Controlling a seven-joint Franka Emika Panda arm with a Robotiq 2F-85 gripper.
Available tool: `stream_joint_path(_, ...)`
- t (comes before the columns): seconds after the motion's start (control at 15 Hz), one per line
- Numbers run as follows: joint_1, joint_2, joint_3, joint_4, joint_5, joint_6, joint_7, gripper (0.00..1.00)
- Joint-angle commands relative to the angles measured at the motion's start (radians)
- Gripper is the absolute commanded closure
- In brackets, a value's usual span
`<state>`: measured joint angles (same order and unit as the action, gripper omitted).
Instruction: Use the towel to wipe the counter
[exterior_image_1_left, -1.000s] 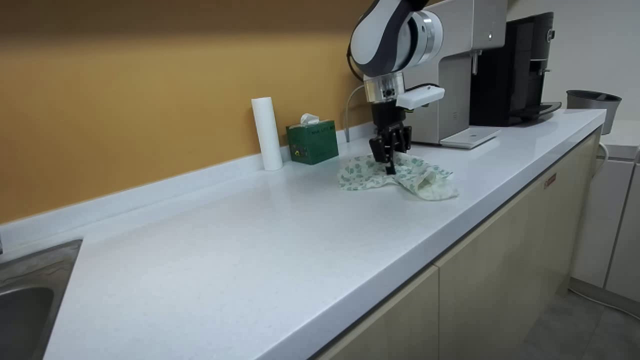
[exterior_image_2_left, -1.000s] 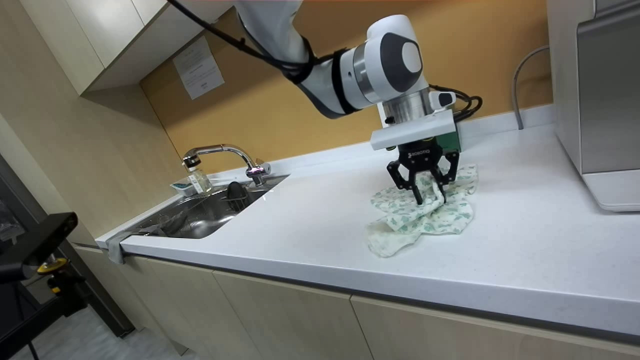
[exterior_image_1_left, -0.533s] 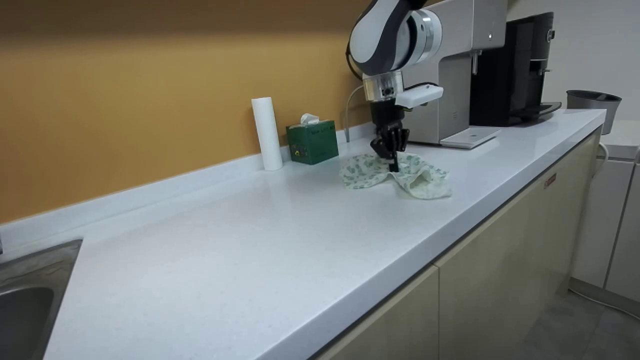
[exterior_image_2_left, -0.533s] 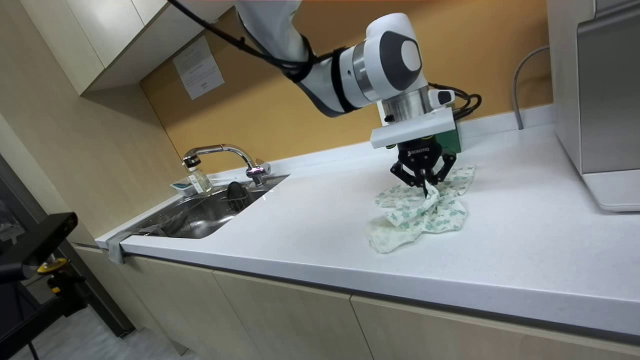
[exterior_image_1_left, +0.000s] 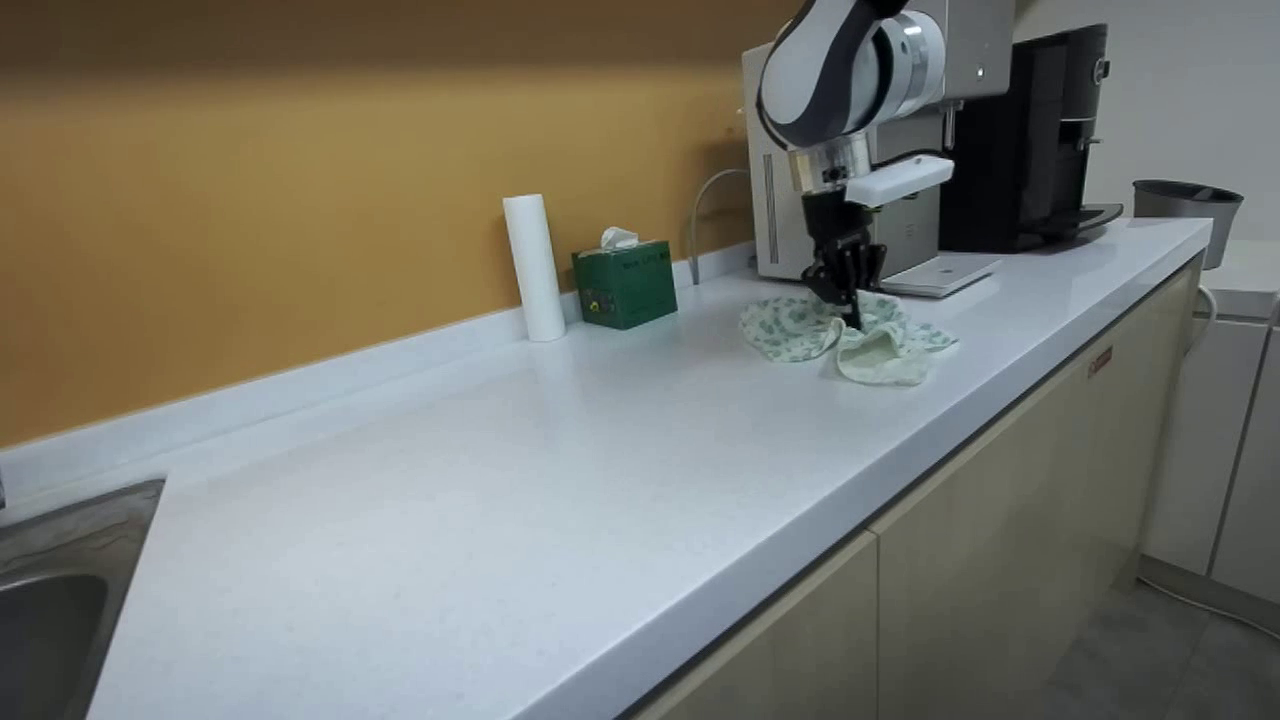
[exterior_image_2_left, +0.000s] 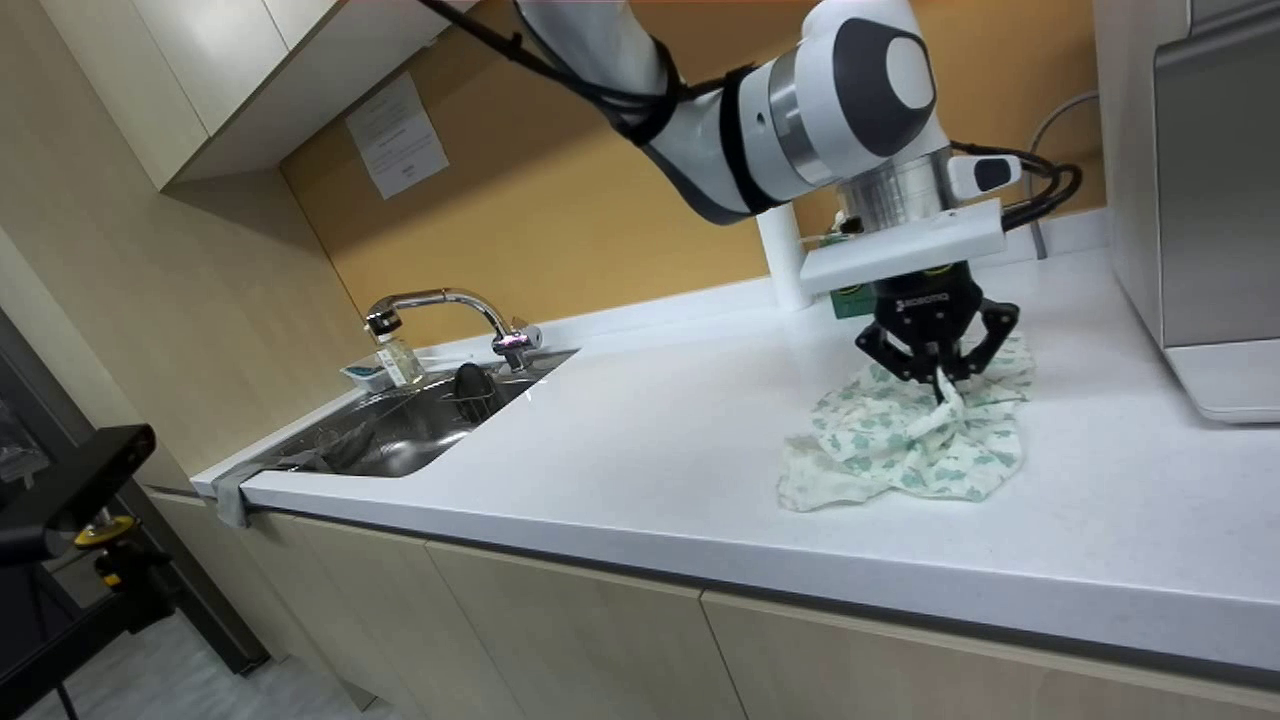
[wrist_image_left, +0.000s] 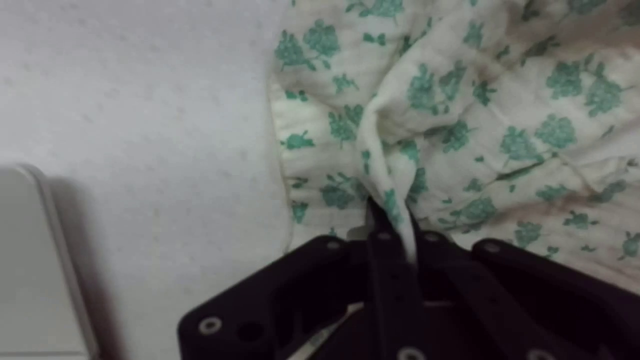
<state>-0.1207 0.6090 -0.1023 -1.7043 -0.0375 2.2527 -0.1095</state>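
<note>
The white towel with green flower prints lies crumpled on the white counter, and shows in both exterior views. My gripper points down over the towel's middle. In an exterior view its fingers are shut on a pinched fold of the towel. In the wrist view a narrow fold of the towel runs up between the closed fingertips. The rest of the towel spreads flat on the counter around the fingers. The very tips are partly hidden by the cloth.
A silver machine stands close behind the gripper; its body also shows in an exterior view. A green tissue box and white paper roll stand along the wall. A black machine is farther along. A sink is at the opposite end.
The gripper has shut from open, pinching a fold of the towel. Arm and towel have then moved rightward in both exterior views, toward the silver machine and away from the sink.
</note>
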Motion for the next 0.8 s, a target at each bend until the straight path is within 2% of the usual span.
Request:
stream_joint_path(0.0, -0.023, -0.083, -0.046, -0.135, -0.003, 0.037, 0.097, 0.99)
stream_joint_path(0.2, -0.042, -0.107, -0.068, -0.185, 0.003, 0.038, 0.127, 0.99)
stream_joint_path(0.33, -0.049, -0.103, -0.059, -0.189, 0.014, 0.031, 0.122, 0.99)
stream_joint_path(0.73, -0.024, -0.033, 0.057, -0.132, 0.078, 0.007, 0.03, 0.99)
